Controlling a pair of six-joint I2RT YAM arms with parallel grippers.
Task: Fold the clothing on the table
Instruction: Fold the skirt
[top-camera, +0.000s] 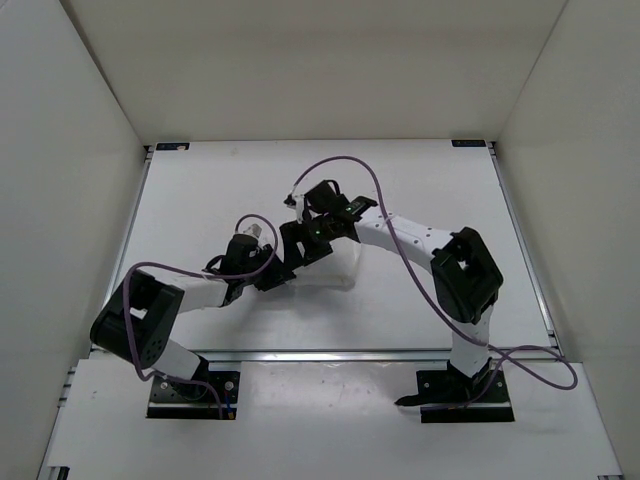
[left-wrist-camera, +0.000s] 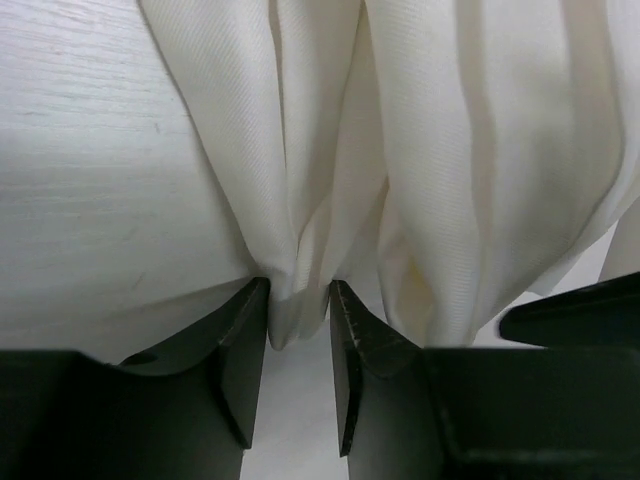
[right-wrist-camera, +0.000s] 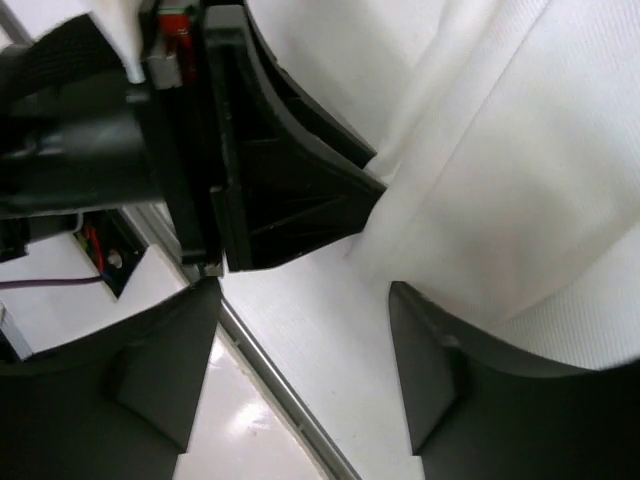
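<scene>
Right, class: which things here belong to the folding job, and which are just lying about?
Part of the job:
clothing
table
left end effector
right end effector

Just there:
purple cables
enclosure walls
black base plates

Bright even light, soft shadows; clothing (left-wrist-camera: 470, 150) perhaps slightly overexposed.

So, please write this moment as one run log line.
left gripper: parted, cloth fold between | right gripper: open, empty | cloth: bunched
</scene>
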